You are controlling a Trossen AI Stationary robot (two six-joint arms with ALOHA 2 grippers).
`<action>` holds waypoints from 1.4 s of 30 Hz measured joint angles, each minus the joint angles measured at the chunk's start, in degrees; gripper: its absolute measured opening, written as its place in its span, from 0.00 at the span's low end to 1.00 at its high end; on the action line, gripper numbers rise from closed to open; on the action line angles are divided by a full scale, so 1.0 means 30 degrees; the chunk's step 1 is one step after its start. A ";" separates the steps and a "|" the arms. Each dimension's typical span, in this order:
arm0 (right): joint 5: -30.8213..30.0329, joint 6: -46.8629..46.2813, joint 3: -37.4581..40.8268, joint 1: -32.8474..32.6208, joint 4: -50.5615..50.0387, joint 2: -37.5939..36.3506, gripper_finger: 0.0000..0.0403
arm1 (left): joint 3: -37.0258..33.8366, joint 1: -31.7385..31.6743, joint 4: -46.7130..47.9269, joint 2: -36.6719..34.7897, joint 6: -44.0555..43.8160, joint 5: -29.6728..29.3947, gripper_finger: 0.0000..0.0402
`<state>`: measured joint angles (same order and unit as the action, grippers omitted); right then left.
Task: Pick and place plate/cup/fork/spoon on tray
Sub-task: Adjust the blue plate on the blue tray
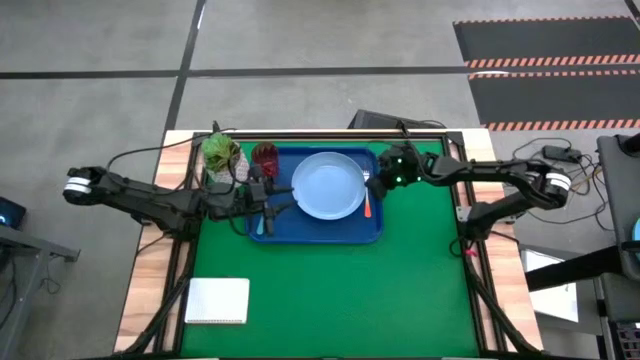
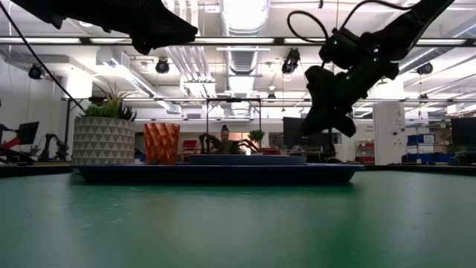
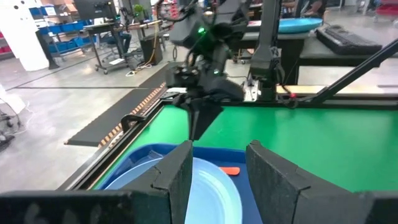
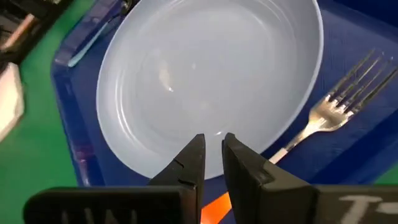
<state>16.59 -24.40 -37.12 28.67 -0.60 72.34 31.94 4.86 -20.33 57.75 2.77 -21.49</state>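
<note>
The dark-blue tray [image 1: 352,232] lies at the table's far middle. On it the light-blue plate [image 1: 328,186] lies flat. The red cup [image 1: 265,157] stands upright at the tray's far left corner. The fork [image 4: 323,115] lies on the tray right of the plate, and the spoon [image 4: 93,46] lies left of it. My left gripper [image 3: 217,174] is open and empty above the tray's left part, pointing toward the plate. My right gripper [image 4: 212,155] is slightly open and empty, raised above the plate's right edge and the fork's orange handle [image 4: 214,208].
A white pot with a green plant [image 1: 220,153] stands just left of the tray's far left corner. A white notepad [image 1: 218,300] lies near the table's near left corner. Green table surface [image 1: 380,300] is open in front of the tray. A person [image 2: 225,138] sits far behind the table.
</note>
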 joint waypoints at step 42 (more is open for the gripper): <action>-0.4810 0.0726 -0.1909 -0.5143 -0.3643 -0.2486 0.02 | 0.6340 -0.3134 0.8756 1.2230 -0.0307 0.1905 0.00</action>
<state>2.16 -22.22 -42.85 13.24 -11.53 64.88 50.96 -4.54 5.94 94.44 1.85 -15.78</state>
